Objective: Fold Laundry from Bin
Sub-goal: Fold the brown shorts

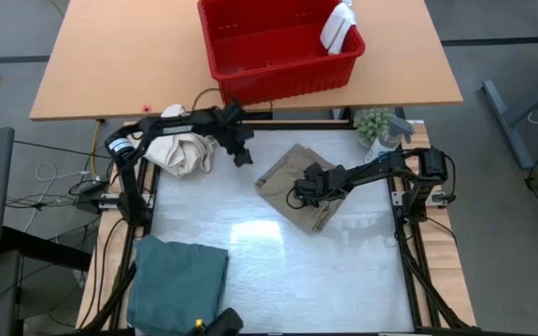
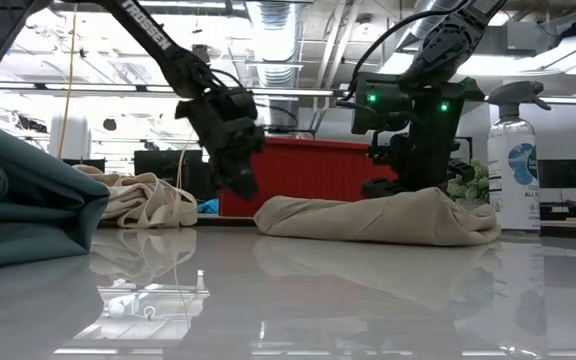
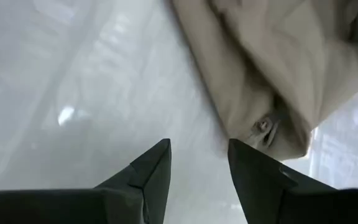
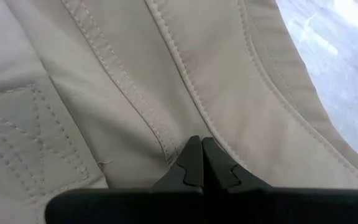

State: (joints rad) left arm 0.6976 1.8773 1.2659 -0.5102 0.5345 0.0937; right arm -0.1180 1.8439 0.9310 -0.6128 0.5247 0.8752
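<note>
Scene was brightly, evenly lit — overhead ceiling lights (image 2: 268,25) blew out in low view. Glossy white table (image 1: 278,271) carried broad glare patch near centre and mirrored the khaki trousers (image 2: 378,218) at table height. Left wrist view was soft, motion-blurred — fabric edges smeared. Right wrist view showed stitching sharply. Shadows were faint.

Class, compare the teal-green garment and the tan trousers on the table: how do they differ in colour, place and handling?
The teal-green garment lies folded at the table's near left corner; the tan trousers lie folded flat just right of centre, toward the far side. No gripper touches the teal-green garment, while the right gripper, shut, presses on the tan trousers. Both are soft cloth resting on the white table.
</note>
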